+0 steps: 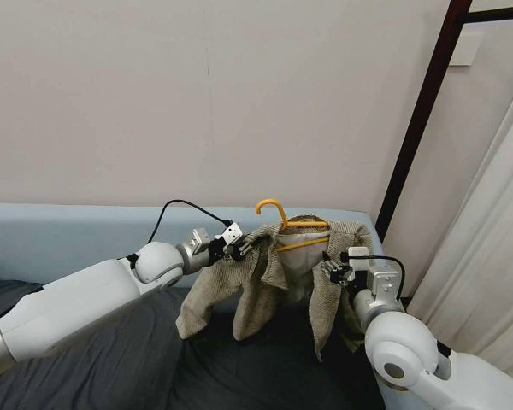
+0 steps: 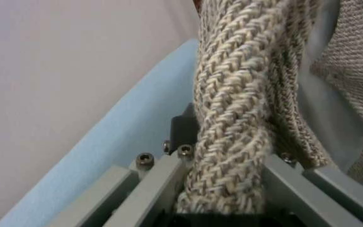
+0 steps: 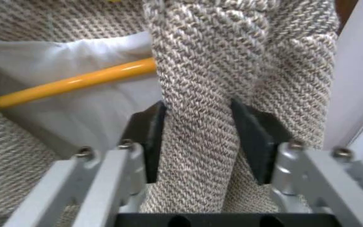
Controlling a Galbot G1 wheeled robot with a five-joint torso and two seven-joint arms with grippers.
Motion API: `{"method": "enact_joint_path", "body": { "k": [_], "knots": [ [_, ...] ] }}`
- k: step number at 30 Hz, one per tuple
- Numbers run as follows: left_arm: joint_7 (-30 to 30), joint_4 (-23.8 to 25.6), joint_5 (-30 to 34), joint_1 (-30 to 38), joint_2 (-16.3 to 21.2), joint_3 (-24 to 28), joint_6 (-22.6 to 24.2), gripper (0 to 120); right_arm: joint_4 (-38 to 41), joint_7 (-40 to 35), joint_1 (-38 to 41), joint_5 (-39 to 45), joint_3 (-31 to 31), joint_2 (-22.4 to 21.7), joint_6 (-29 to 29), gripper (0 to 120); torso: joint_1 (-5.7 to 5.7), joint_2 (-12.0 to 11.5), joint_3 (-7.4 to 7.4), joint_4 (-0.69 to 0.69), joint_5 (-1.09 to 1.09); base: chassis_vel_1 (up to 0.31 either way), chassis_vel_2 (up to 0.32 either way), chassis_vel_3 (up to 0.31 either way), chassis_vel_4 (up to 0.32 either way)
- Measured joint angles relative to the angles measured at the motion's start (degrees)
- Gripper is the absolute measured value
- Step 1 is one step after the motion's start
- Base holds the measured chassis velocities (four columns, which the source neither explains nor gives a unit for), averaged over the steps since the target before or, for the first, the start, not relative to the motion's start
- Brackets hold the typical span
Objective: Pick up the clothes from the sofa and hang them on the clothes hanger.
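Hanger and its load: the yellow hanger [image 1: 280, 215] sits inside the tweed jacket [image 1: 269, 278]. Its hook stands up out of the collar, and its bar crosses the open front against the pale lining [image 3: 74, 56].

Jacket: it is held up in front of the sofa's back rest, shoulders spread between the two arms, front open, one sleeve drooping on the robot's left. The hem hangs low over the seat (whether it touches the seat cannot be told).

Left gripper [image 1: 239, 246]: it is at the jacket's left shoulder, just beside the collar. The left wrist view shows a thick fold of the weave running straight down between its fingers [image 2: 140, 184], which are clamped on it.

Right gripper [image 1: 333, 269]: it is at the jacket's right front edge, below the end of the hanger bar. Its black pads [image 3: 151, 142] are closing on a fold of the cloth from both sides, with the yellow bar just behind.

Sofa [image 1: 68, 224]: it is light blue, with a dark cover [image 1: 111, 359] lying over the seat beneath the jacket.

Behind: a plain wall [image 1: 197, 94], with a dark post [image 1: 421, 120] and a pale curtain [image 1: 487, 256] on the robot's right.
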State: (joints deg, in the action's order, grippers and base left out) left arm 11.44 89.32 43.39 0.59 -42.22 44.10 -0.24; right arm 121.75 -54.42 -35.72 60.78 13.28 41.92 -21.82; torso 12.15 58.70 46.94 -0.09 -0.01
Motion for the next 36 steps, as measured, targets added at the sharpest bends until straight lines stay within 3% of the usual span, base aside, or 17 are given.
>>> {"method": "enact_joint_path", "body": {
  "k": [6, 10, 26, 36],
  "knots": [
    [0.07, 0.12, 0.0, -0.39, 0.1, -0.22, -0.03, 0, -0.63, -0.17, 0.21, -0.08, 0.18, 0.41, -0.17, 21, 0.0, 0.0, 0.0, 0.01, 0.0, 0.0, 0.0, 0.0, 0.0],
    [0.07, 0.19, -0.03, -0.52, 0.13, -0.4, -0.05, 0, -0.62, -0.09, 0.23, -0.4, 0.27, 0.54, 0.01, 1, 0.0, 0.0, 0.0, 0.0, 0.0, 0.0, 0.0, 0.0, 0.0],
    [0.45, -0.85, -2.38, -0.55, 0.03, -0.53, -0.34, 0, 2.47, 4.09, -1.95, -7.32, -0.52, -2.44, 0.72, 0, 0.0, 0.0, 0.0, 0.0, 0.01, 0.0, 0.0, 0.0, 0.0],
    [1.82, -1.69, -6.74, 1.55, -1.06, 2.35, -0.5, 0, 6.64, 9.36, 4.66, -8.59, 4.46, -5.21, 0.31, 0, 0.0, 0.0, 0.0, 0.01, 0.0, 0.0, 0.0, 0.0, 0.0]
  ]
}}
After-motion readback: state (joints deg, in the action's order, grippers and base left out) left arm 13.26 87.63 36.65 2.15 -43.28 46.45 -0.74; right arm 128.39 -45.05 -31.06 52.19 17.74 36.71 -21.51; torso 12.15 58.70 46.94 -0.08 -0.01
